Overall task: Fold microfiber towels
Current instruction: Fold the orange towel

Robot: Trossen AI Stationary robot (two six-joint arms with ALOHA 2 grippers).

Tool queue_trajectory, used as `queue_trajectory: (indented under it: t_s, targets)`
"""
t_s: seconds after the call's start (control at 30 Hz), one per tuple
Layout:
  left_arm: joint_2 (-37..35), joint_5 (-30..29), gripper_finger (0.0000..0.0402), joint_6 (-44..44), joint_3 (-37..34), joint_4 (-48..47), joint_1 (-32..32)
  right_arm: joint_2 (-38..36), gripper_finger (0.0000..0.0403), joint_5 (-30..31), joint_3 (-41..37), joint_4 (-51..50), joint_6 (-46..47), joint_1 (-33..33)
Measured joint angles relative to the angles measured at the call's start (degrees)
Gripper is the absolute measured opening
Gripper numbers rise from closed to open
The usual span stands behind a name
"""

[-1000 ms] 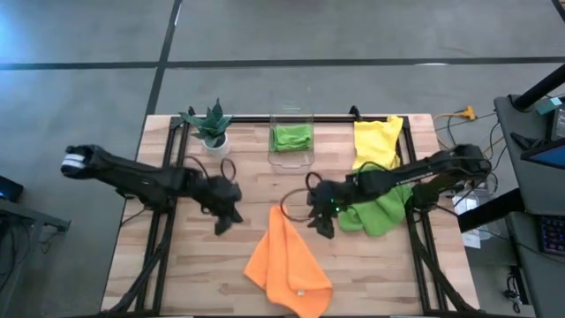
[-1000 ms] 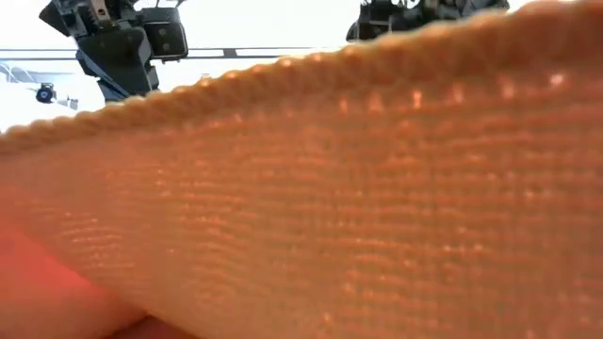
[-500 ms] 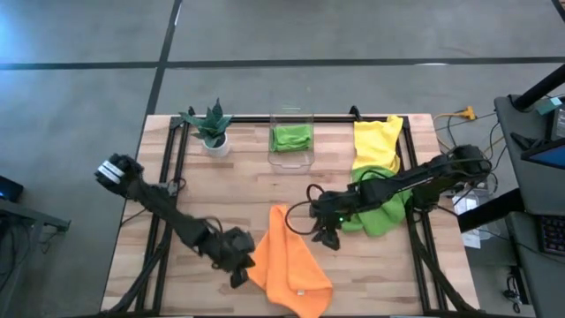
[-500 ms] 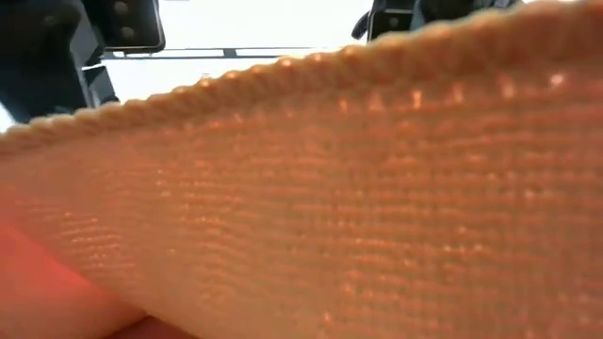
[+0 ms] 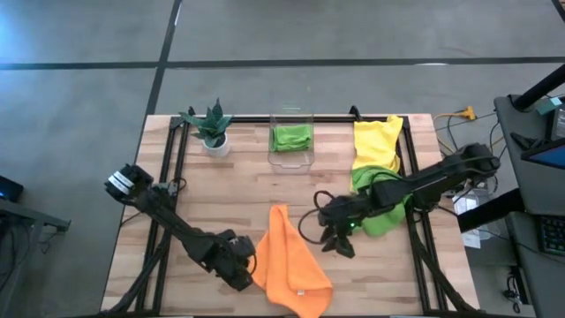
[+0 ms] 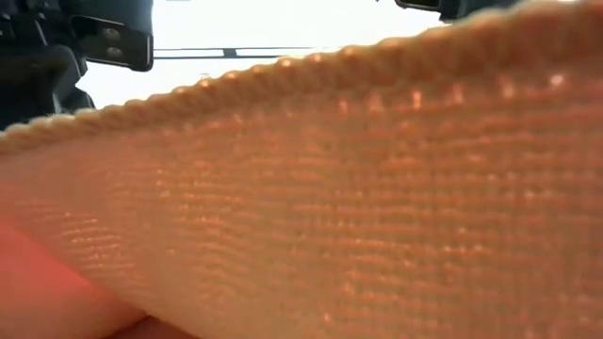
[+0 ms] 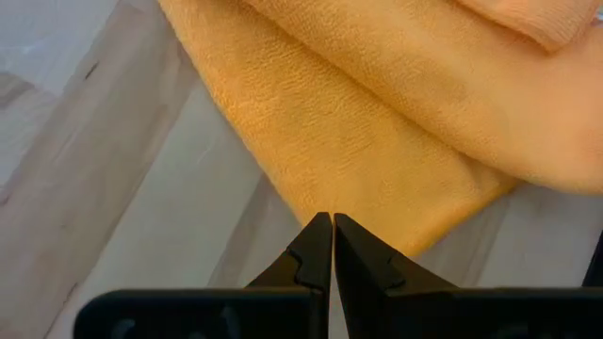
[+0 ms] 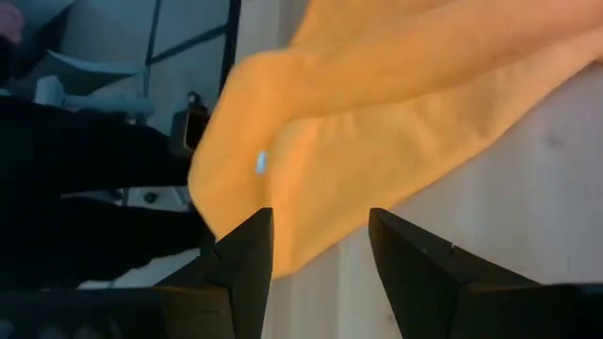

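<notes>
An orange towel (image 5: pixel 287 261) lies bunched in loose folds on the wooden table (image 5: pixel 221 203) near its front middle. It fills the low view (image 6: pixel 330 188) and shows in both wrist views (image 7: pixel 377 122) (image 8: pixel 377 104). My left gripper (image 5: pixel 247 268) (image 7: pixel 332 220) is shut, with its tips at the towel's left edge. My right gripper (image 5: pixel 340 245) (image 8: pixel 320 247) hovers open just right of the towel, with nothing between its fingers. A lime green towel (image 5: pixel 387 212) lies under the right arm. A yellow towel (image 5: pixel 378 141) lies behind it. My left gripper's shut fingertips (image 7: pixel 320 235) slant down at the orange towel's left edge (image 7: pixel 311 193), low over the table. Whether they touch the cloth, I cannot tell.
A clear bin (image 5: pixel 291 152) at the back middle holds a folded green towel (image 5: pixel 291 137). A small potted plant (image 5: pixel 212 128) stands at the back left. Bare wood lies left of the orange towel and between it and the bin.
My left gripper has swung from the table's middle left toward the near edge and down to the orange towel's left edge, staying shut. My right gripper has drifted toward the near edge, beside the towel's right side. The towel has not moved.
</notes>
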Motion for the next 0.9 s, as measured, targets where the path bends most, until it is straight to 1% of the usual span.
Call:
queue_trajectory:
  t_s: [0.07, 0.17, 0.27, 0.33, 0.4, 0.57, 0.67, 0.77, 0.9]
  targets:
    - [-0.77, 1.44, 0.0, -0.01, -0.2, -0.75, -0.17, -0.64, 0.0171, 0.18, -0.01, -1.72, 0.2, 0.5]
    - [-1.07, 6.03, 0.0001, 0.62, -1.39, -0.73, -0.43, -1.43, 0.0171, 0.41, -0.04, -3.38, 0.42, 1.15]
    - [-1.1, 10.71, 0.0018, 2.44, -2.46, -0.33, -0.43, -1.49, 0.0171, 0.46, -0.04, -4.16, 0.53, 1.55]
    - [-1.16, 13.87, 0.0045, 3.92, -3.02, -0.9, -0.41, -1.49, 0.0171, 0.45, -0.04, -4.46, 0.57, 1.74]
    - [-1.16, 15.36, 0.0082, 4.55, -3.39, -0.77, -0.36, -1.51, 0.0171, 0.66, -0.04, -4.48, 0.55, 1.78]
    - [-1.18, 15.26, 0.0201, 4.55, -3.94, -0.12, -0.43, -1.51, 0.0171, 2.05, -0.04, -4.57, 1.12, 1.82]
    - [-1.18, 14.27, 0.0261, 4.53, -4.61, 1.08, -0.43, -1.51, 0.0171, 2.41, -0.04, -4.56, 1.49, 1.94]
    - [-1.22, 12.6, 0.0293, 4.39, -5.47, 1.51, -0.43, -1.51, 0.0171, 3.5, -0.04, -4.55, 1.53, 2.22]
    - [-1.11, 12.1, 0.0301, 1.77, -6.89, 2.0, -0.41, -1.51, 0.0171, 3.61, -0.04, -4.59, 2.03, 2.61]
